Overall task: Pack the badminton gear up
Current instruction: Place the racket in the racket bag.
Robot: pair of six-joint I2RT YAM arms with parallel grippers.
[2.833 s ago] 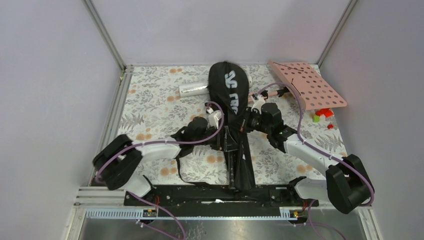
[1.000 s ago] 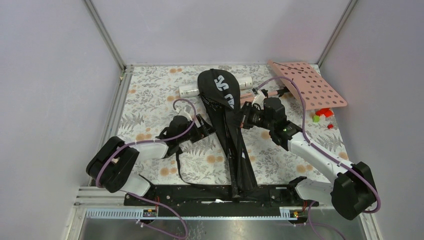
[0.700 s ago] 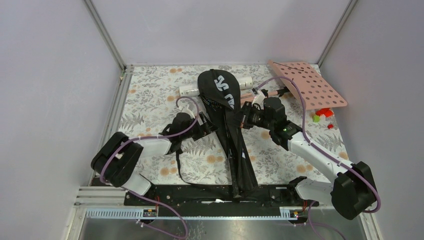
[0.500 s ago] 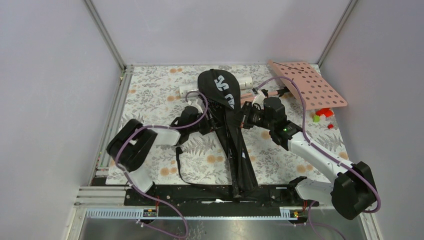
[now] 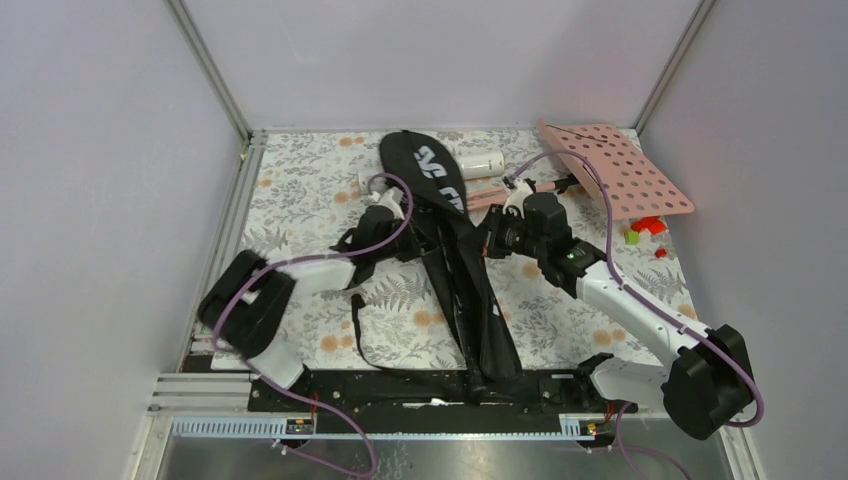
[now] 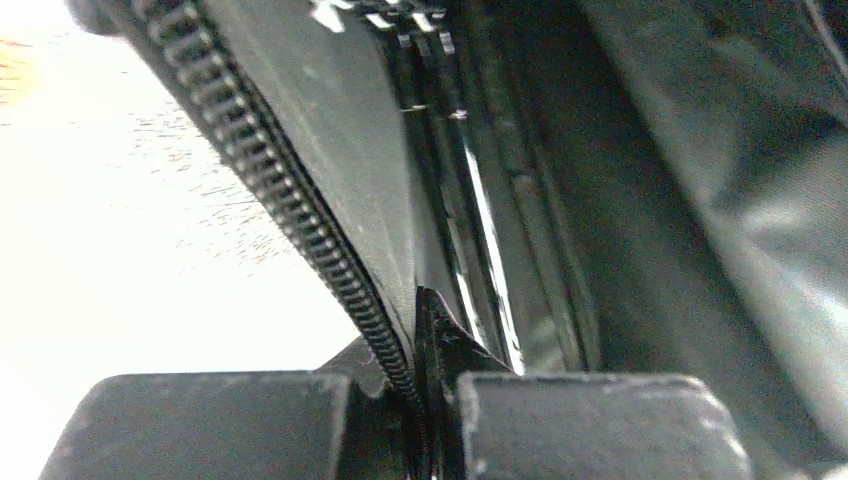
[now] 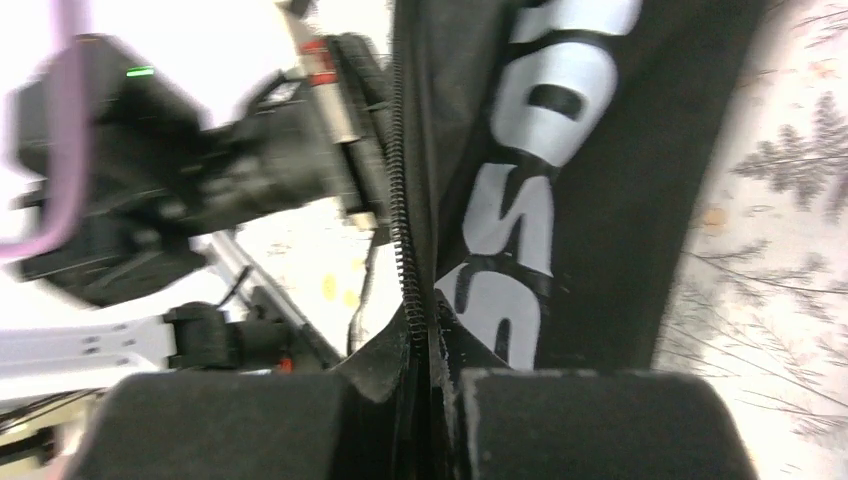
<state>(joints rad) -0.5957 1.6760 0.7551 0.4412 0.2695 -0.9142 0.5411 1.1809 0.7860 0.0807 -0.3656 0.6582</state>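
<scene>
Top external view: left pincer [image 6: 425, 395] and right pincer [image 7: 432, 385] each pinch the bag [image 5: 428, 170] at its zipper edge [image 6: 300, 225] (thin bites); opposed pulling could slip it loose.

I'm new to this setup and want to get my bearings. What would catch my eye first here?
A black racket bag with white lettering lies down the middle of the flowered table, running from the near edge to the far side. The left pincer and right pincer each pinch its zipper edge, one from either side. A pink perforated board sits at the far right corner.
</scene>
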